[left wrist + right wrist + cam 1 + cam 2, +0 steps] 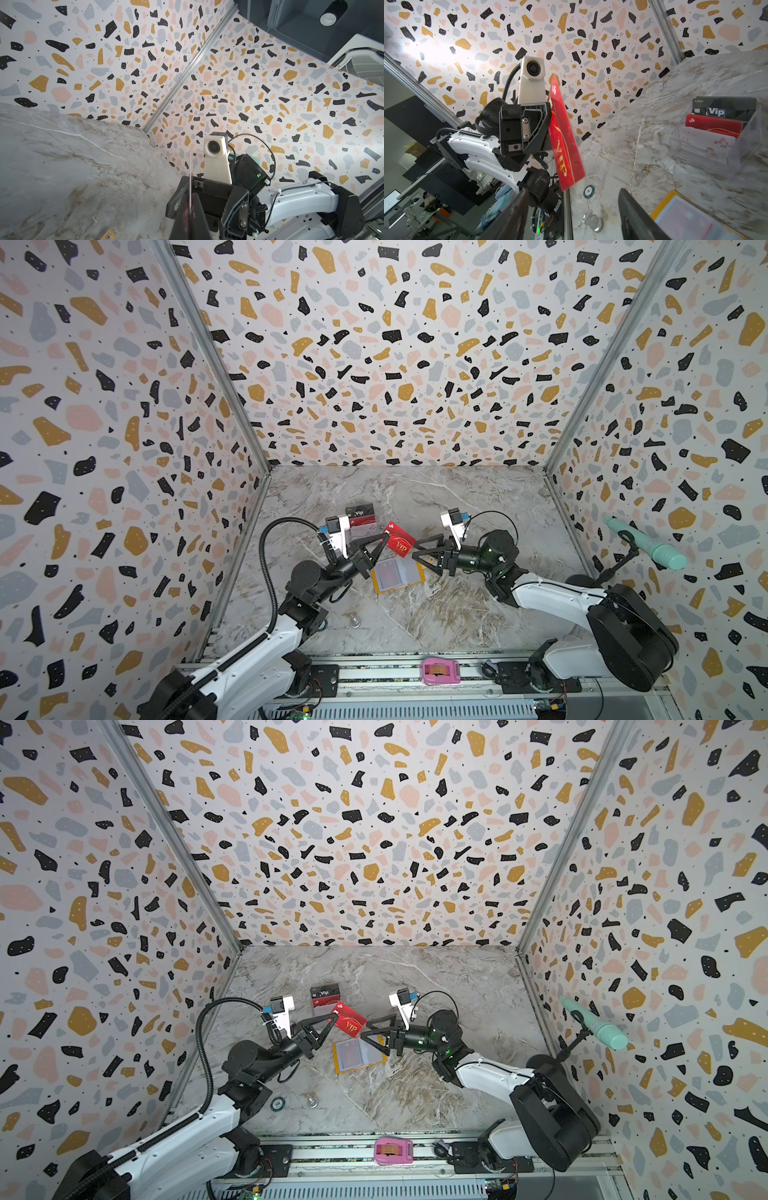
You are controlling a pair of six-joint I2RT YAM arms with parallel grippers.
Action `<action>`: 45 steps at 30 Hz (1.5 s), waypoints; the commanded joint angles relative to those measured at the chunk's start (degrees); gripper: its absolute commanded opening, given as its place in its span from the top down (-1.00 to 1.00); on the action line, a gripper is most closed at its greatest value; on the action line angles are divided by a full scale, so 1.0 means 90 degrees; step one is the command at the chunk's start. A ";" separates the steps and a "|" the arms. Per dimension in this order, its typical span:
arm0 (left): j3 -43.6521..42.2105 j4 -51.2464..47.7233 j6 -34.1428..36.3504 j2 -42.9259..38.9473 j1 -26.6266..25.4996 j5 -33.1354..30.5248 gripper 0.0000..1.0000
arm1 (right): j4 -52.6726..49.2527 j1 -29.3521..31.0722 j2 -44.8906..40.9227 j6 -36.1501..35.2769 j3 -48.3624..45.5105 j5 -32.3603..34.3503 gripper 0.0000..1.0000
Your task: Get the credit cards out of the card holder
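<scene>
In both top views the left gripper (385,536) is seen clamped on one short edge of the red card (401,546). The card is held tilted in the air above the marble table (478,510). The card holder (358,1056) is laid open and flat on the table just beneath the card, with its clear sleeves turned up. The right gripper (364,1032) is held at the card's opposite edge with its jaws partly spread and nothing gripped between them. Whether a fingertip touches the card cannot be told. A clear tiered stand (362,523) is set just behind the left gripper.

In the left wrist view the red card (190,166) is seen edge-on as a thin line rising from between the closed fingers (199,224). The right gripper (206,203) is faced head-on, its jaws apart and empty.

In the right wrist view the right gripper's own fingers (633,216) are shown well apart, with the red card's lower end, a round disc and a small metal knob seen between them. The red card (564,141) is pinched flat by the left gripper (549,124). The open card holder (661,204) is seen close beside one finger. A white floral card (708,145) is stood in the front tier of the stand (737,158).
</scene>
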 commanded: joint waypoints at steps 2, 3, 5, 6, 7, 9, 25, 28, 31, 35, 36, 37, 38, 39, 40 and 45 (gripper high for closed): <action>-0.0245 0.1136 -0.0102 -0.0105 0.0032 -0.0229 1.00 | 0.0934 0.0166 0.0114 0.0468 0.0279 0.0330 -0.27; -0.0276 0.1195 -0.0115 -0.0126 0.0028 -0.0252 1.00 | 0.1034 0.0207 0.0162 0.0509 0.0312 0.0338 -0.23; -0.0302 0.1220 -0.0106 -0.0162 0.0023 -0.0291 1.00 | 0.1201 0.0278 0.0288 0.0602 0.0389 0.0333 -0.10; -0.0315 0.1219 -0.0091 -0.0187 0.0031 -0.0313 1.00 | 0.1285 0.0322 0.0364 0.0631 0.0452 0.0293 0.01; -0.0330 0.1238 -0.0070 -0.0198 0.0023 -0.0334 1.00 | 0.1329 0.0351 0.0430 0.0669 0.0506 0.0234 0.08; -0.0391 0.1293 -0.0071 -0.0246 0.0032 -0.0408 1.00 | 0.1483 0.0413 0.0581 0.0784 0.0592 0.0175 0.18; -0.0653 0.1549 -0.0009 -0.0535 0.0024 -0.0660 1.00 | 0.2387 0.0709 0.1103 0.1234 0.0822 0.0111 0.56; -0.0652 0.1569 0.0022 -0.0530 0.0027 -0.0649 1.00 | 0.2603 0.0719 0.1193 0.1362 0.0823 0.0096 0.63; -0.0643 0.1545 0.0055 -0.0540 0.0029 -0.0614 1.00 | 0.2727 0.0719 0.1241 0.1431 0.0823 0.0097 0.71; -0.0633 0.1448 0.0089 -0.0540 0.0032 -0.0587 1.00 | 0.2774 0.0719 0.1275 0.1454 0.0804 0.0135 0.81; -0.0624 0.1424 0.0090 -0.0548 0.0020 -0.0575 1.00 | 0.2787 0.0719 0.1276 0.1455 0.0796 0.0147 0.82; -0.0623 0.1397 0.0099 -0.0550 0.0031 -0.0572 1.00 | 0.2810 0.0719 0.1267 0.1456 0.0789 0.0161 0.84; -0.0623 0.1369 0.0100 -0.0550 0.0023 -0.0563 1.00 | 0.2851 0.0712 0.1270 0.1465 0.0775 0.0162 0.86; -0.0618 0.1324 0.0118 -0.0557 0.0029 -0.0561 1.00 | 0.2896 0.0709 0.1275 0.1479 0.0757 0.0167 0.87; -0.0589 0.1222 0.0170 -0.0568 0.0029 -0.0515 1.00 | 0.2925 0.0709 0.1259 0.1485 0.0741 0.0174 0.89; -0.0252 -0.0061 0.0728 -0.0799 0.0026 -0.0365 0.96 | 0.2874 0.0623 0.1110 0.1408 0.0573 0.0180 0.98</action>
